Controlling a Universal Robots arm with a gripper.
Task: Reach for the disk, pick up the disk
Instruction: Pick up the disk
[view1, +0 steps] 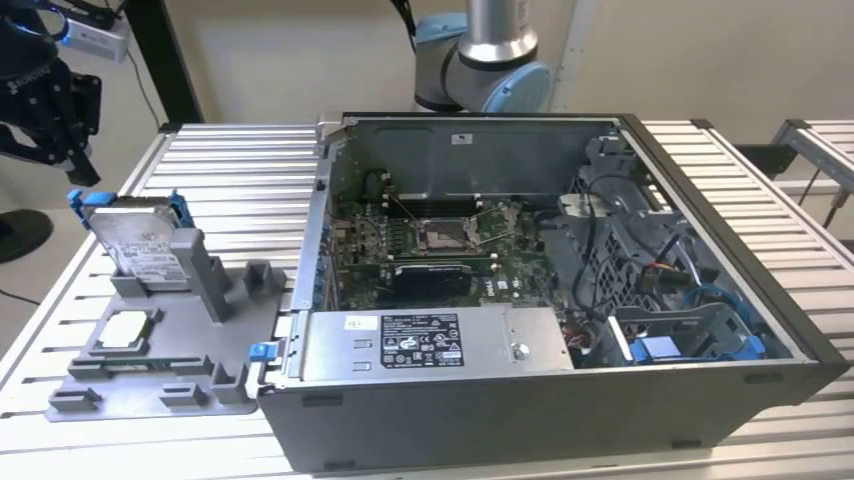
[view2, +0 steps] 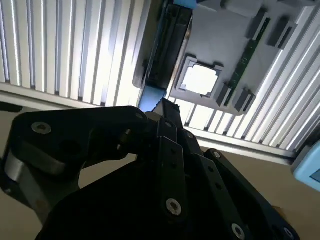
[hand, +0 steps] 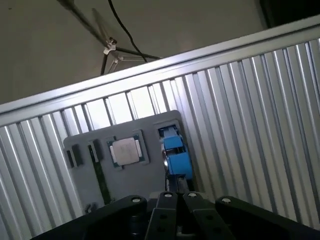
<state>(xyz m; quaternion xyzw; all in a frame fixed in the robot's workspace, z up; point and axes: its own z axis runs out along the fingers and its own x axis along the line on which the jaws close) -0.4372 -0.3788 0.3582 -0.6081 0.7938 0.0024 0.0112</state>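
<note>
Slatted table (view1: 227, 170) w/ grey fixture (view1: 200, 345): disk (view1: 134, 245) upright, near tool (view1: 80, 176), not touching

disk (hand: 176, 152) edge-on in grey fixture (hand: 145, 181) | silver chip (hand: 128, 151) beside | slatted table (hand: 250, 125) under

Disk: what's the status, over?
Gripper above the disk, not touching. Disk upright in grey fixture. Nothing between gripper and disk.
</note>
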